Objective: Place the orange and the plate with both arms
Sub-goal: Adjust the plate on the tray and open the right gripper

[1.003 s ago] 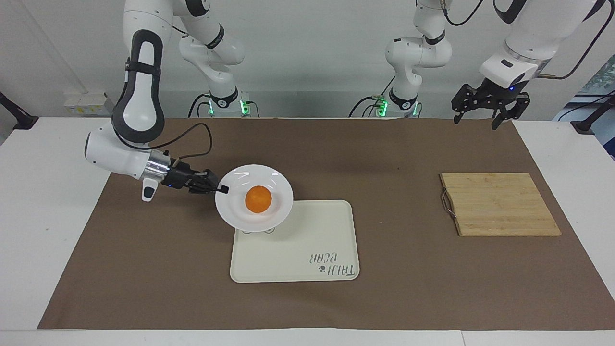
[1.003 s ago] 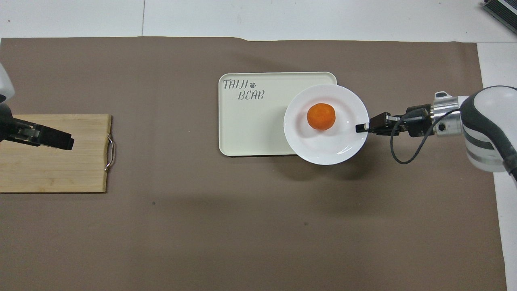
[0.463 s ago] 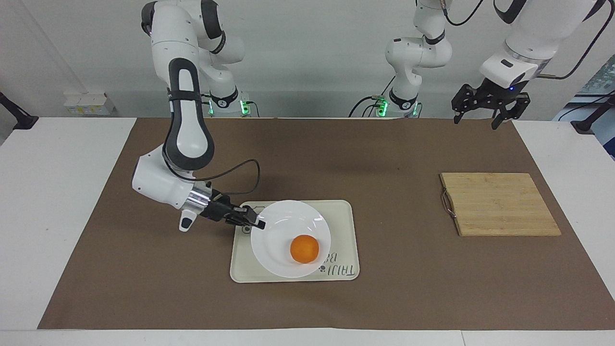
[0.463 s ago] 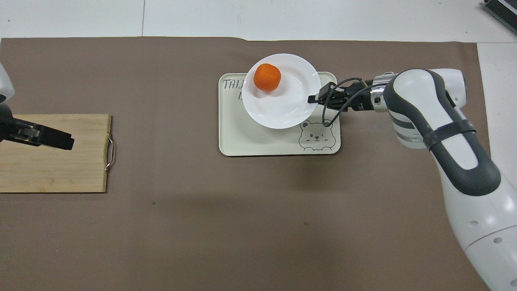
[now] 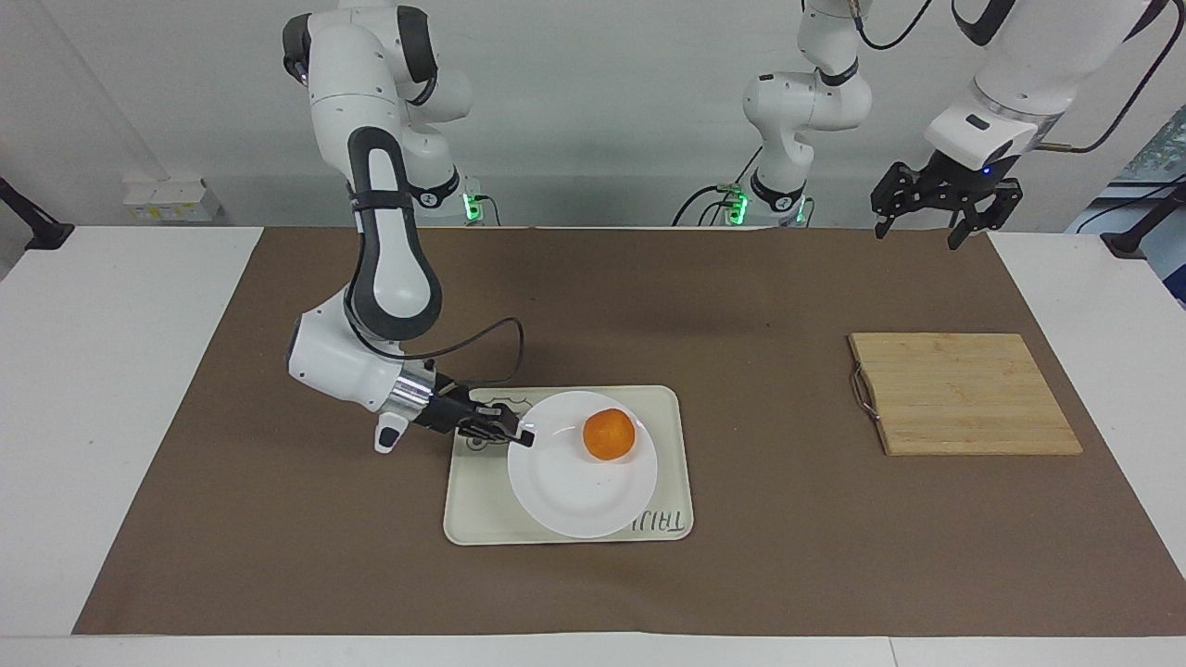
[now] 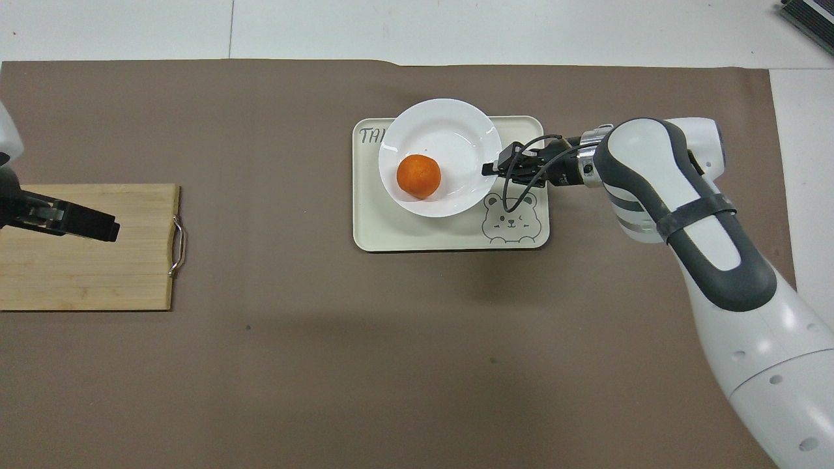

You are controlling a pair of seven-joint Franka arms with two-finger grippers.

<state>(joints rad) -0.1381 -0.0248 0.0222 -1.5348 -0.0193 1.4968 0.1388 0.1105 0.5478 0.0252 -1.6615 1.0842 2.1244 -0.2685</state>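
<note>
The white plate [image 5: 570,496] is over the cream tray [image 5: 477,514], low on it; I cannot tell if it rests there. The orange [image 5: 609,434] lies on the plate, at the part nearer to the robots. My right gripper [image 5: 519,436] is shut on the plate's rim at the side toward the right arm's end of the table. In the overhead view the plate [image 6: 449,127], the orange [image 6: 418,176] and the right gripper [image 6: 490,169] show the same. My left gripper [image 5: 917,233] waits open and empty, high over the mat near the wooden board.
A wooden cutting board [image 5: 964,394] with a metal handle lies toward the left arm's end of the table; it also shows in the overhead view [image 6: 85,273]. The tray [image 6: 391,231] carries a bear drawing and lettering. A brown mat [image 5: 741,556] covers the table.
My right arm carried the plate from the tray's edge to over the tray and lowered it. The orange rolled across the plate toward the robots. The left arm has not moved.
</note>
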